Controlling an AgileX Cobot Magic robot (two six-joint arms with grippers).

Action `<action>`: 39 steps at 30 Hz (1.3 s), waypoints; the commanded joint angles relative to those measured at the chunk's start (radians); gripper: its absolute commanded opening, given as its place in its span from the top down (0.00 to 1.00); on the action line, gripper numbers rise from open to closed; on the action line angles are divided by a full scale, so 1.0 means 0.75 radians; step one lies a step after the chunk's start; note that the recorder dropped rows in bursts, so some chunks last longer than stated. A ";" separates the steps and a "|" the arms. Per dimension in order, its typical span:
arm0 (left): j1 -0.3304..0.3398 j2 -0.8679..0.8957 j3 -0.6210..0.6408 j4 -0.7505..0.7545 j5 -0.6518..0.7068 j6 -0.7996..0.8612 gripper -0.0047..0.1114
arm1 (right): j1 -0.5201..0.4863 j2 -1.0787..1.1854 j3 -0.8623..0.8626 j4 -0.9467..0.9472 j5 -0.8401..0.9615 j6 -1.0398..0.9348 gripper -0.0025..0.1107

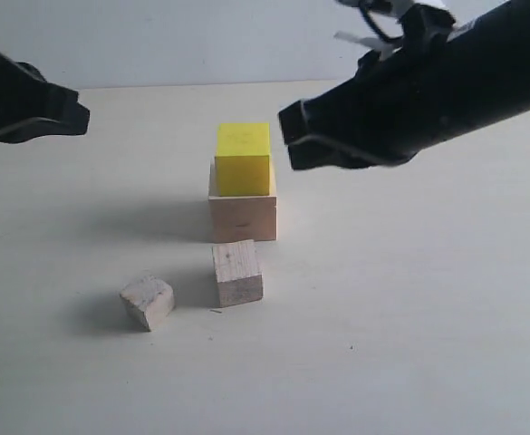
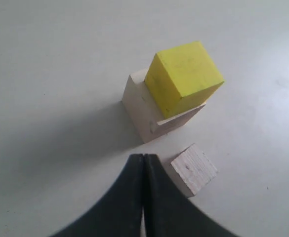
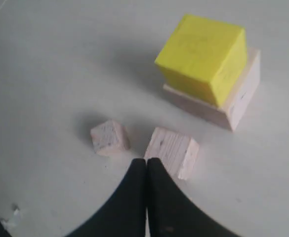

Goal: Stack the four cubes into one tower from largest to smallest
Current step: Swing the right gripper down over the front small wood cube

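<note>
Tower at two cubes of four; both claws empty and pressed together.
Nearest on the tabletop [image 1: 409, 317] lie the smallest greyish cube [image 1: 147, 302] and, near it, the small wooden cube [image 1: 237, 272]. Behind them the yellow cube [image 1: 243, 159] sits on the large pale cube [image 1: 243, 217]. Left claw [image 2: 143, 160] and right claw [image 3: 146, 163] hover above, either side of the stack. The next move probably calls for spreading one claw, pinching the small wooden cube and centring it on the yellow one.

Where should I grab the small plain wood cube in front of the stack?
Come from above and close on two opposite upright faces of the small wood cube. It sits flat but turned askew, so turn the jaws to match; the greyish cube stands clear of it.
</note>
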State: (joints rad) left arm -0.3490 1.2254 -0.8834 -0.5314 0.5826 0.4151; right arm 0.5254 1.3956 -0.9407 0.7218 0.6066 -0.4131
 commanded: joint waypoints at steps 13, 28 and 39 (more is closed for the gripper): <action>0.001 -0.378 0.318 -0.033 -0.073 -0.046 0.96 | 0.539 0.049 0.013 -1.155 -0.052 1.254 0.98; 0.001 -0.393 0.351 -0.042 -0.070 -0.046 0.96 | 0.611 0.302 -0.032 -1.000 -0.113 1.214 0.98; 0.001 -0.393 0.351 -0.042 -0.072 -0.046 0.96 | 0.611 0.408 -0.047 -1.365 -0.248 1.650 0.98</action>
State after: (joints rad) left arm -0.3490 0.9389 -0.6222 -0.5559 0.5412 0.3848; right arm 0.9816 1.6875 -0.9615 -0.1652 0.4150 0.7070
